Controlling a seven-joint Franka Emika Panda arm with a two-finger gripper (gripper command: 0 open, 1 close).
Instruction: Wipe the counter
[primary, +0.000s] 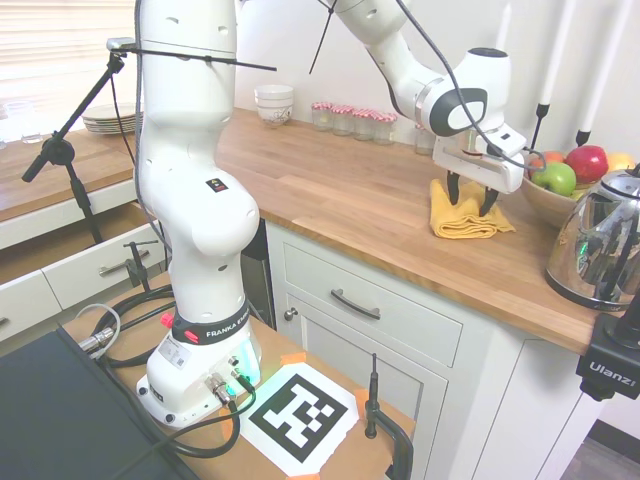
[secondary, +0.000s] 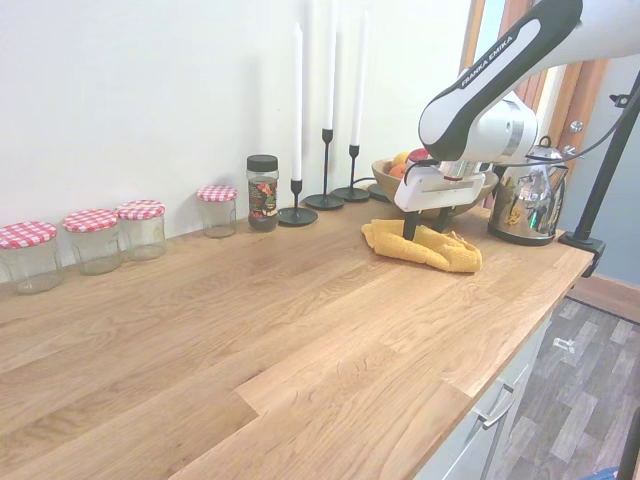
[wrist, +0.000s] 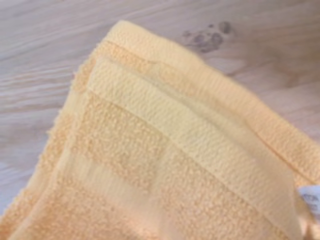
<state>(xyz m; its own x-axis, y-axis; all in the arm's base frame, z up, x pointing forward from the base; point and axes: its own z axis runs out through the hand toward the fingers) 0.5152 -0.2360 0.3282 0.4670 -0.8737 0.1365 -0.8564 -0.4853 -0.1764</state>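
Yellow towel (primary: 462, 213) lies between open jaws, fruit bowl (primary: 548, 200) and kettle (primary: 598, 247) close behind.

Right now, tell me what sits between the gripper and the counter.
A folded yellow towel lies on the counter; the gripper straddles its top with fingers apart, in both exterior views.

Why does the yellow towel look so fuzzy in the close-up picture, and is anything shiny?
In the wrist view the folded yellow terry towel sits too near the lens, so its loops and the warm-brown wooden counter go soft. In the first exterior view the towel looks sharp, and the shiny steel kettle mirrors the room. In the second exterior view the window side glares bright.
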